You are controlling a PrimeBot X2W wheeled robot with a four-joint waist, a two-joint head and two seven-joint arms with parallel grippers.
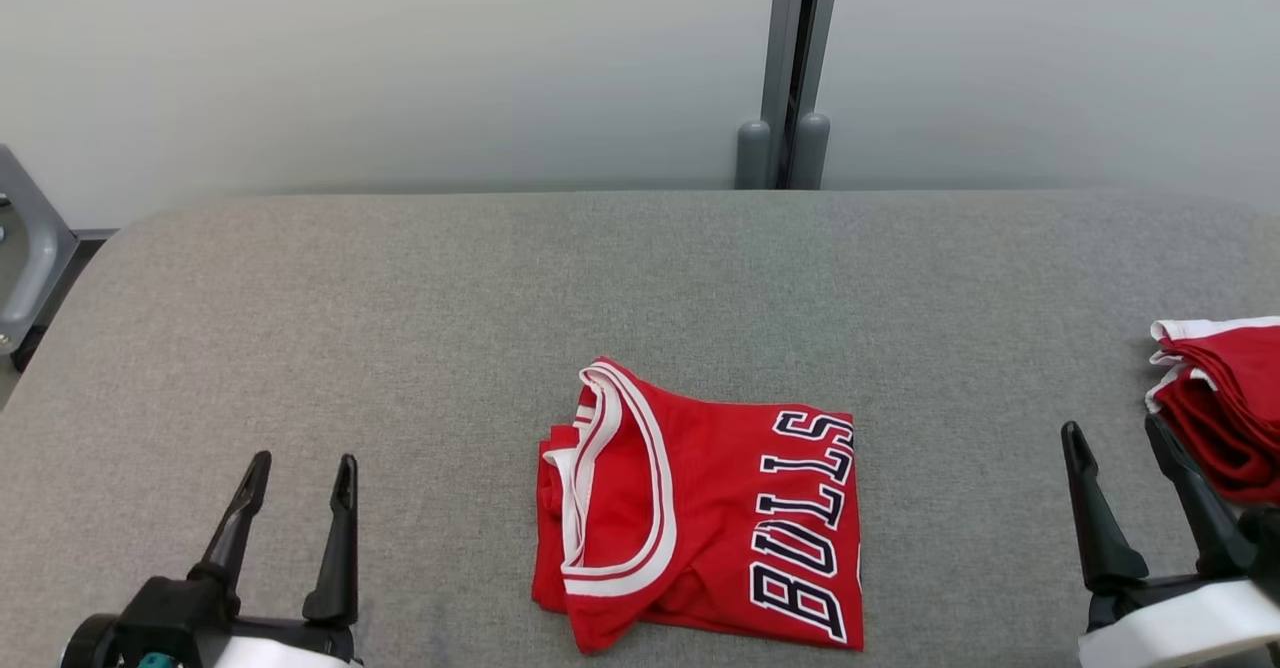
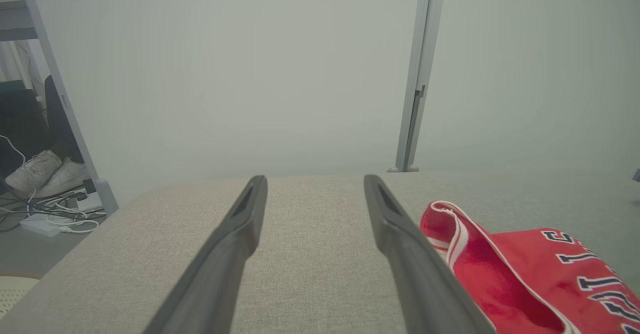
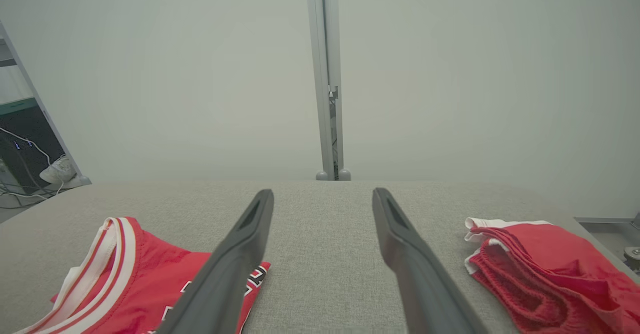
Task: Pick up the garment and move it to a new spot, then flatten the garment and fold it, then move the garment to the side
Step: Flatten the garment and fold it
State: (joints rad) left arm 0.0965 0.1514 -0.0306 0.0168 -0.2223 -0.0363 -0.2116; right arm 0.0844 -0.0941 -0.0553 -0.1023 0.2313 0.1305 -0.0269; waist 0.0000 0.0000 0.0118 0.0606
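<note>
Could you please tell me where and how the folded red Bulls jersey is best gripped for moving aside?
Probably the jersey at its straight lettered edge, approached from the robot's right by the open right gripper, low along the table. That edge lies flat and even; the collar side is bunched, so layers there could slip apart.

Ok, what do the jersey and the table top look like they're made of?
The jersey looks like a thin synthetic knit: slight sheen, limp soft folds, white striped banding at the neck. Whether the lettering is printed or stitched, I can't tell. The table top is covered in matte grey woven fabric with a visible grain, and is probably padded, judging by its rounded edges.
</note>
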